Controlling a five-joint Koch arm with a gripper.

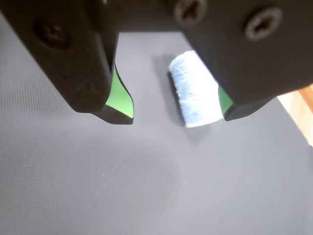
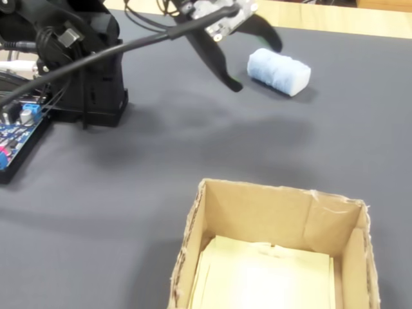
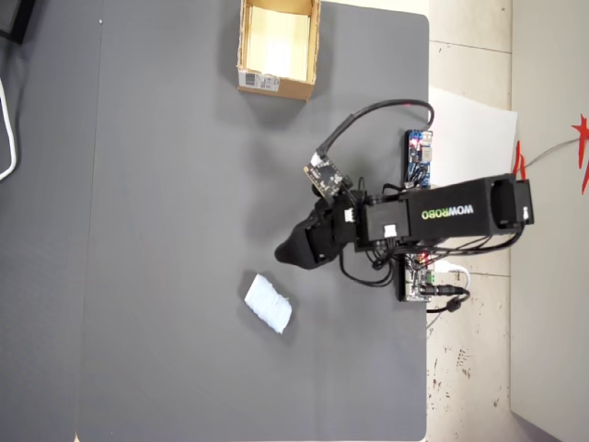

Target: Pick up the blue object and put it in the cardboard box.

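Pincer (image 1: 178, 115): two dark jaws with green pads, held well apart and empty, hanging above the table (image 1: 98, 186) in the wrist view. Blue object (image 1: 195, 90): pale blue-white soft block lying flat on the dark mat just beyond the jaws, nearer the right-hand jaw than the left in that view, untouched. Fixed view shows the same block (image 2: 279, 71) just beside the raised jaw tips, with a gap between. Cardboard box (image 3: 276, 51): open-topped, upright, well apart from the block at the far end of the table in the overhead view. Step in hand, by judgement: approach. Advice: shift until the block sits midway between the jaws, descend to straddle it across its narrow side, then squeeze gently, since it looks soft.
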